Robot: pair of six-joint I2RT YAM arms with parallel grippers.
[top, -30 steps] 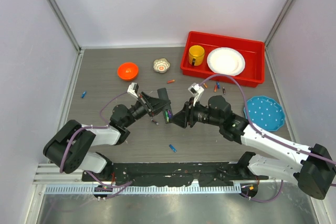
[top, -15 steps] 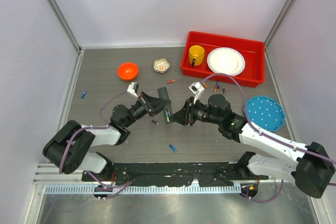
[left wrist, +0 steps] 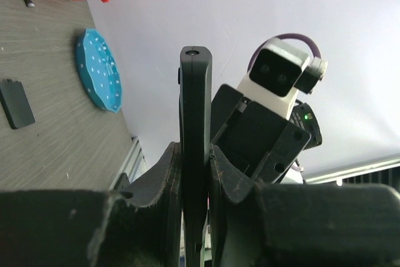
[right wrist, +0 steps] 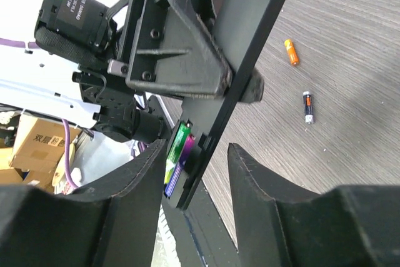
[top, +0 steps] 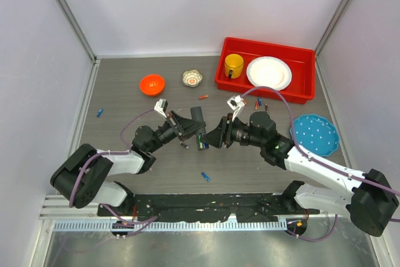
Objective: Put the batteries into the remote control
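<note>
1. The left arm [top: 134, 148] is stretched low over the bench [top: 112, 101] from its base towards the middle, with the wrist raised off the surface.
2. The left gripper [left wrist: 195, 154] is clamped on the remote control [left wrist: 195, 110]. Its jaws are pressed flat against both faces of the remote's lower part.
3. The remote control is held on edge and tilted above the bench centre, clear of the surface, with its free end pointed away from the left wrist.
4. The right arm [top: 312, 164] is extended from the right base towards the centre, with its wrist levelled at the remote.
5. The right gripper [right wrist: 199, 149] is set around the remote's near end. Its jaws are parted, one finger on either side, and a gap is seen on only one side.
6. A green battery [right wrist: 179, 141] and a purple battery [right wrist: 180, 168] are seated side by side in the remote's slot.
7. An orange battery [right wrist: 291, 52] and a dark battery [right wrist: 307, 107] are left loose on the bench beyond the remote.
8. A blue battery [top: 205, 176] is seen near the front of the bench, well apart from both grippers.
</note>
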